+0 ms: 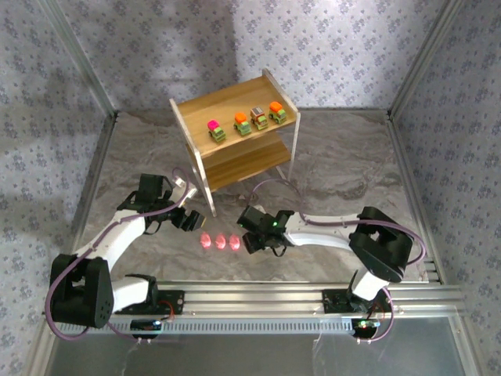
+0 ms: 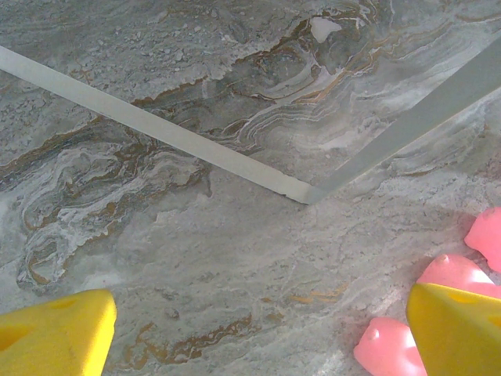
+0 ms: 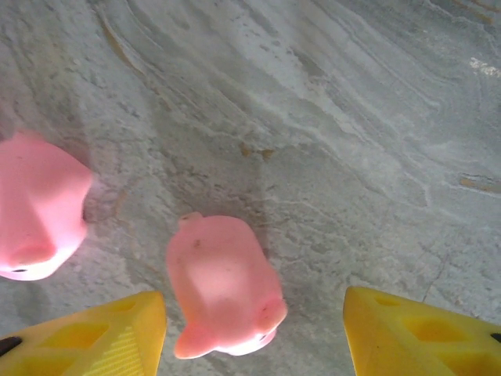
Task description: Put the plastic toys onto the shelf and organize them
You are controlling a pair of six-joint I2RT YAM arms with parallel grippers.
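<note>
Several little green-yellow cars stand in a row on the top board of the wooden shelf (image 1: 190, 110): a pink-topped car (image 1: 215, 130), an orange-topped car (image 1: 242, 124), a brown-topped car (image 1: 258, 117) and another orange-topped car (image 1: 276, 113). Three pink figures lie in a row on the table, the left one (image 1: 206, 240), the middle one (image 1: 221, 241) and the right one (image 1: 235, 243). My right gripper (image 3: 254, 337) is open low over the table, straddling one pink figure (image 3: 223, 286); another pink figure (image 3: 39, 207) lies to its left. My left gripper (image 2: 258, 337) is open, nothing between its fingers, with pink figures (image 2: 387, 348) by its right finger (image 2: 458, 329).
White shelf legs (image 2: 156, 133) cross the marbled table (image 1: 337, 157) ahead of the left gripper. The lower shelf board (image 1: 243, 160) holds nothing. Metal frame posts and patterned walls close in the sides, and an aluminium rail (image 1: 297, 296) runs along the near edge.
</note>
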